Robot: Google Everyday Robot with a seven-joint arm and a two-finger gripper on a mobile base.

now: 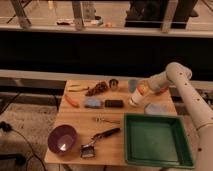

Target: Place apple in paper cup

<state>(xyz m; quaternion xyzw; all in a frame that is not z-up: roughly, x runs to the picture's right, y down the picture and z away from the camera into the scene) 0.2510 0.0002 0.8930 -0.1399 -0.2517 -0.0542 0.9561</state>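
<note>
Wooden table [75, 132]: my gripper [142, 91] grasping the round orange-red apple [141, 90] over the small white paper cup [135, 98]; next I'd lower, release.

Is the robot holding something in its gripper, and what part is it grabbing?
The gripper seems to hold the apple, right above the paper cup. Which part of the apple it grips cannot be told.
</note>
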